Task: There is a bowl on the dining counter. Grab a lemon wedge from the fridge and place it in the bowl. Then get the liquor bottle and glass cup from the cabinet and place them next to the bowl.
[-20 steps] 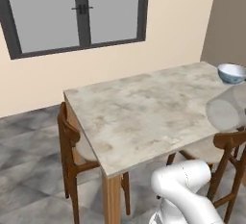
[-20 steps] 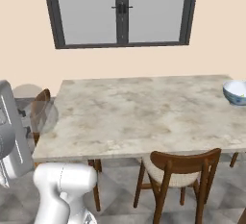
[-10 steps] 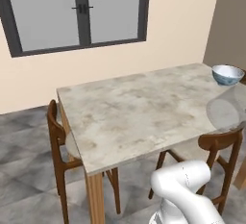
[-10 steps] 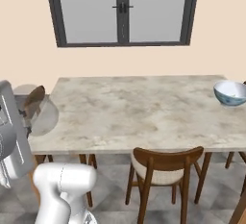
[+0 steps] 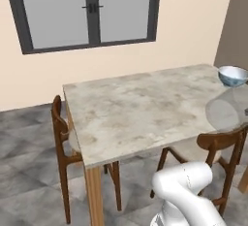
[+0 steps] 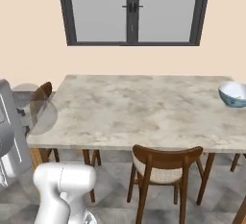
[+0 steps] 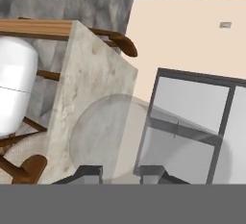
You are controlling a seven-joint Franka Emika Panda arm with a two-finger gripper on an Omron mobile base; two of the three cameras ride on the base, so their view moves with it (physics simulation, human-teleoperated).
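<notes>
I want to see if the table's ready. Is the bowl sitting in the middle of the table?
No, the bowl sits near one end of the dining counter, close to its edge.

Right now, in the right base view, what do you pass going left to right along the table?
See-through glass cup held at the left end → brown wooden chair at the near edge → pale blue-white bowl at the right end of the beige marbled dining counter.

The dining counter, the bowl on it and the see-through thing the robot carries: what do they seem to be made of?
The dining counter: matte beige top veined like marble, probably stone, on light wooden legs. The bowl: pale blue-white, its rim glossy, likely glazed ceramic. The glass cup, between the gripper's tips: clear and colourless, so the window shows through it, glass or perhaps clear plastic.
</notes>
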